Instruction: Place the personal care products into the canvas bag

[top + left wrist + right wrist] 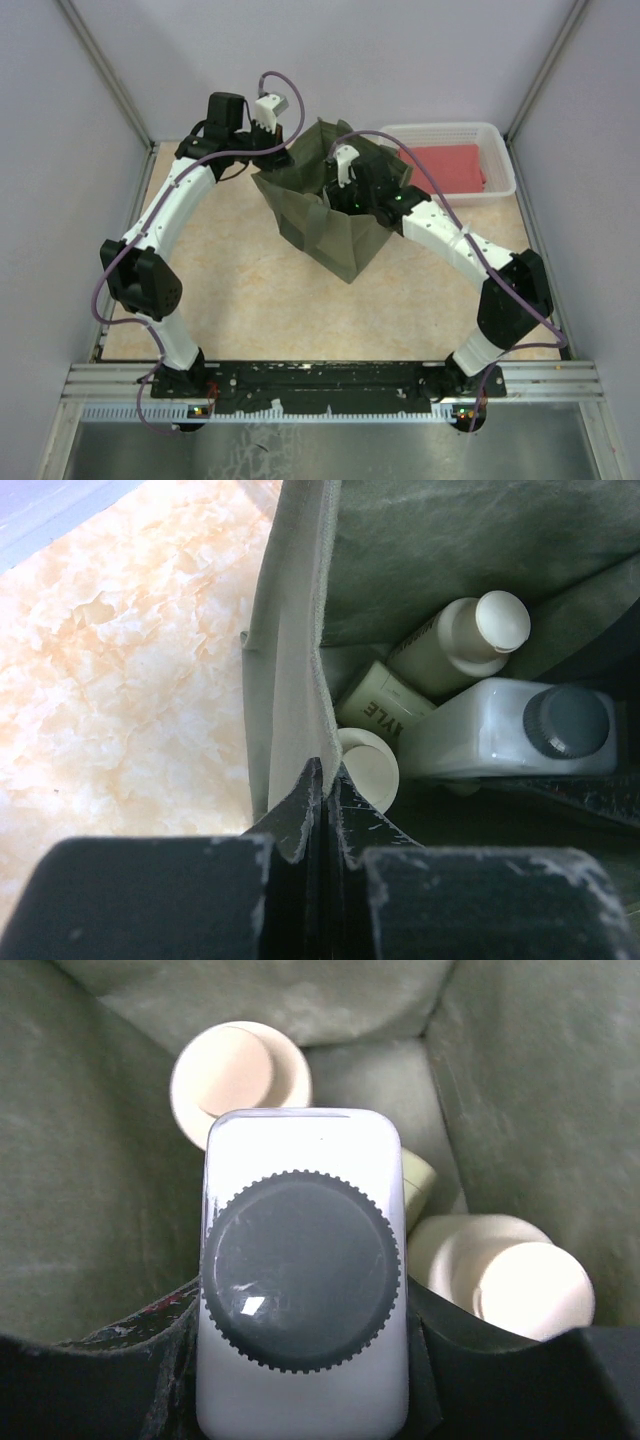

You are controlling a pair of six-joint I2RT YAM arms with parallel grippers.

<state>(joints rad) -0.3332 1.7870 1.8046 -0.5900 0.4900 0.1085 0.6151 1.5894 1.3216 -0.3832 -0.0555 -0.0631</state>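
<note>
At the middle of the table [230, 290], pinching the upper-left rim of the canvas bag [345, 245] with the left gripper [322, 780], jaws pressed together on the fabric edge rising between them. Reaching down through the open mouth with the right gripper [303, 1300], jaws clamped against opposite sides of the white bottle [300, 1140], grey cap [300, 1260] facing up toward the wrist camera. Holding this bottle inside the bag, below the rim; not possible to tell whether touching the floor. Crowding the same interior: upper-left cream-capped bottle [240, 1080] showing just past the held bottle's far edge, lower-right cream-capped bottle [510, 1280] just beside the right finger, pale yellowish box [418, 1175] lying between the two. Leaving only narrow gaps to the fabric walls on every side. Sitting at the far right corner, near the bag's right rim but apart from it: mesh basket [495, 135] containing a red cloth [450, 165]. Offering open tabletop in front of the bag, toward the arm bases, and to its left.
</note>
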